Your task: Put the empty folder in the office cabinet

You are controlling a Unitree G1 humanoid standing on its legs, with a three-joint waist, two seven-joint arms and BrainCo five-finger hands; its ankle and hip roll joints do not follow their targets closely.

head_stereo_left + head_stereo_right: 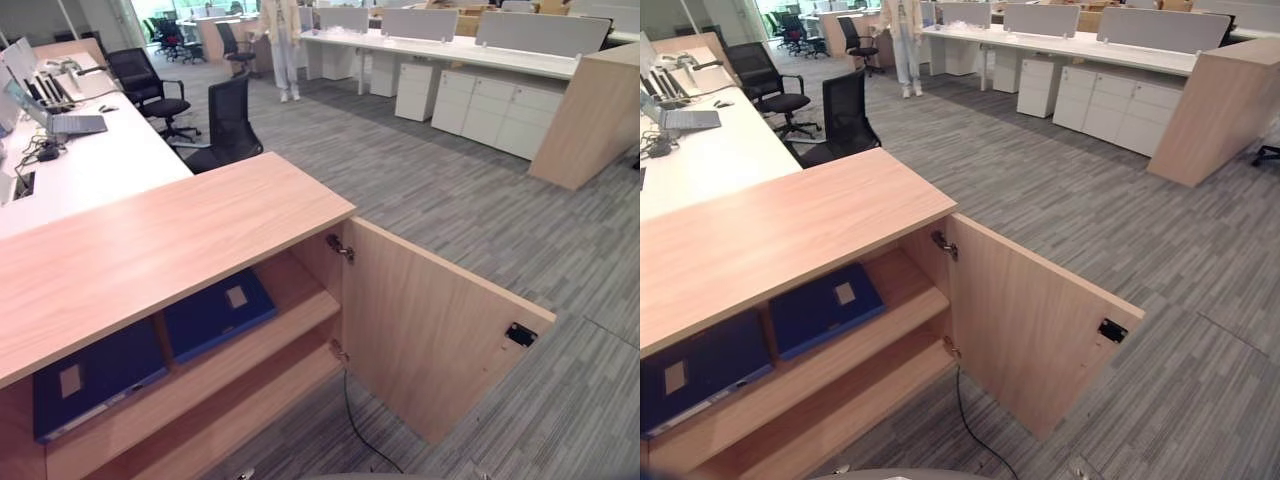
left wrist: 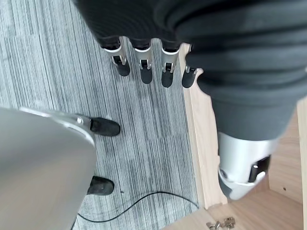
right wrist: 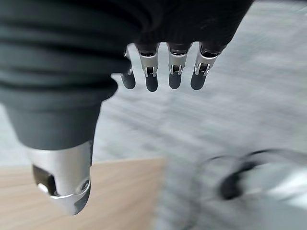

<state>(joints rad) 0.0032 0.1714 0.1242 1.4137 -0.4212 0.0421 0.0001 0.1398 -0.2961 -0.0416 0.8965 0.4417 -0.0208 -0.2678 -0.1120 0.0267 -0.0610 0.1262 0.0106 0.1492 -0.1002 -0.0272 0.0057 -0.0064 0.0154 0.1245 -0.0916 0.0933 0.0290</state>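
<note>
1. I read both hands as empty and relaxed: the left hand (image 2: 144, 67) hangs over the grey striped carpet (image 1: 480, 220) beside the cabinet's wooden edge, fingers straight and released, and the right hand (image 3: 163, 72) hangs the same way, holding nothing
2. The light wooden office cabinet (image 1: 150, 250) stands low at my left with its right door (image 1: 430, 330) swung wide open toward me
3. On its upper shelf (image 1: 290, 325) lie two dark blue flat folders side by side, each with a pale label: the right-hand folder (image 1: 215, 315) sits near the open door, the left-hand folder (image 1: 90, 380) further left and nearer me
4. I judge the folder is already placed inside, though I cannot tell which of the two is the empty one
5. The lower shelf (image 1: 250, 400), as far as I can see it, holds nothing
6. If a step is left, it is probably shutting the door; I would put flat fingers on its outer face near the free edge and swing it in slowly, checking that no folder overhangs the shelf
7. Further left, a white worktop (image 1: 90, 160) carries a laptop (image 1: 70, 122)
</note>
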